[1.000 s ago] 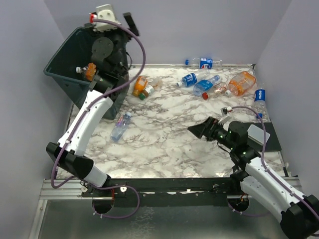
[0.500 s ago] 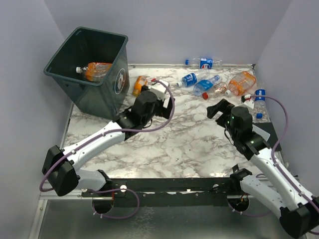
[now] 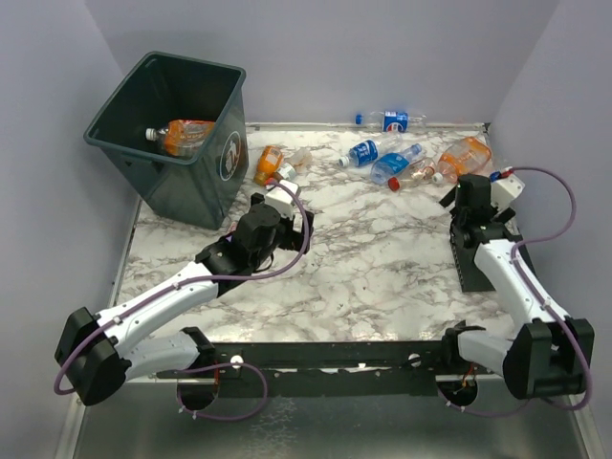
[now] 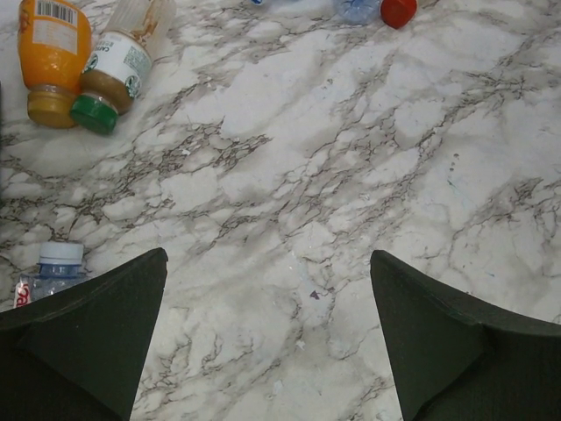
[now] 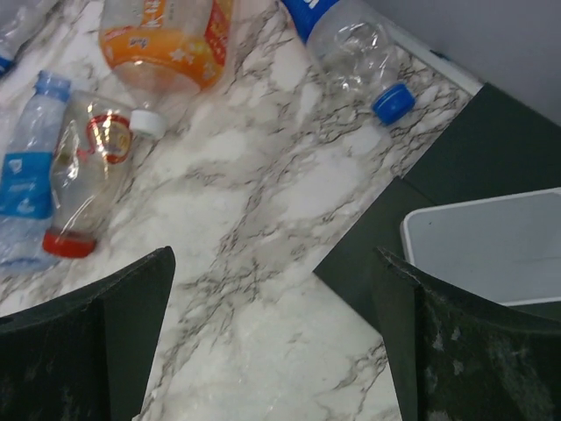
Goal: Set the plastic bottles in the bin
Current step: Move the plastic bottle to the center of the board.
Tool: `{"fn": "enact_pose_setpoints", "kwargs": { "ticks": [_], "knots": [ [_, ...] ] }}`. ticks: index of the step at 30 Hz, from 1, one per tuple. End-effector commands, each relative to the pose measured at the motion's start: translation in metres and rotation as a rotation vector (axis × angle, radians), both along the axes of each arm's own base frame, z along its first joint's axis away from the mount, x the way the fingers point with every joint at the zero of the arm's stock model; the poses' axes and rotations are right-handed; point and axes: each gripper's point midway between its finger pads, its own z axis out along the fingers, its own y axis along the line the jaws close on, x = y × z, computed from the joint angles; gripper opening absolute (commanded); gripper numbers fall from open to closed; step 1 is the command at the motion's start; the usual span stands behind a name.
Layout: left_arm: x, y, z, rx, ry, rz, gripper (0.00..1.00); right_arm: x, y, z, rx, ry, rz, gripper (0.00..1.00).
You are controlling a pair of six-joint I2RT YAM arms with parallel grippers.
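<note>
**Desk:** What does the overhead frame show?

**Photographer:** The bin (image 3: 186, 191) stands upper left with an orange bottle (image 3: 188, 135) lying inside. What sits behind that bottle is hard to make out. Other plastic bottles (image 3: 406, 163) litter the top of the marble worktop (image 3: 363, 277). The left arm (image 3: 182, 287) and right arm (image 3: 507, 277) reach over it, their tips hard to make out.

**Desk:** And the left wrist?

**Photographer:** The left fingers (image 4: 88, 342) are spread wide, holding nothing. A white-capped bottle (image 4: 54, 267) peeks from behind one of them, lower left. A red cap (image 4: 399, 10) is cut off at the top edge.

**Desk:** The right wrist?

**Photographer:** The right fingers (image 5: 88, 351) gape too, empty, over the marble. A blue-capped bottle (image 5: 359, 53) lies top centre, and a white slab (image 5: 491, 246) at right runs out of frame.
</note>
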Motion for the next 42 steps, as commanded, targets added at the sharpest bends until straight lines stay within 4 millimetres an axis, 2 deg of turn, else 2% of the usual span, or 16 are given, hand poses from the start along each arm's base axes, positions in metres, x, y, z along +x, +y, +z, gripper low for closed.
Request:
{"fn": "enact_pose_setpoints", "kwargs": {
  "ticks": [1, 4, 9, 14, 19, 27, 32, 39, 42],
  "knots": [
    [-0.005, -0.009, 0.008, -0.085, 0.01, -0.021, 0.99, 0.019, -0.051, 0.019, -0.093, -0.054, -0.136, 0.95],
    [-0.006, -0.01, 0.012, -0.104, 0.009, -0.024, 0.99, 0.027, -0.079, 0.01, -0.053, -0.04, -0.188, 0.95],
    [-0.009, -0.009, 0.015, -0.11, -0.003, -0.032, 0.99, 0.042, -0.107, 0.002, -0.14, 0.008, -0.166, 0.97],
    [-0.009, -0.012, 0.011, -0.1, 0.003, -0.043, 0.99, 0.048, -0.135, -0.018, -0.087, 0.048, -0.155, 0.98],
    [-0.008, -0.013, 0.005, -0.086, 0.015, -0.043, 0.99, 0.062, -0.139, -0.039, -0.051, 0.089, -0.128, 0.98],
    [-0.008, -0.018, -0.006, -0.073, 0.046, -0.054, 0.99, 0.077, -0.148, -0.056, -0.056, 0.122, -0.126, 0.98],
    [-0.011, -0.027, -0.021, -0.055, 0.087, -0.082, 0.99, 0.077, -0.153, -0.071, -0.064, 0.171, -0.12, 0.98],
    [-0.012, -0.032, -0.03, -0.036, 0.107, -0.096, 0.99, 0.073, -0.155, -0.097, -0.065, 0.244, -0.081, 0.96],
    [-0.012, -0.033, -0.03, -0.035, 0.106, -0.095, 0.99, 0.072, -0.154, -0.098, -0.062, 0.251, -0.064, 0.95]
  ]
}}
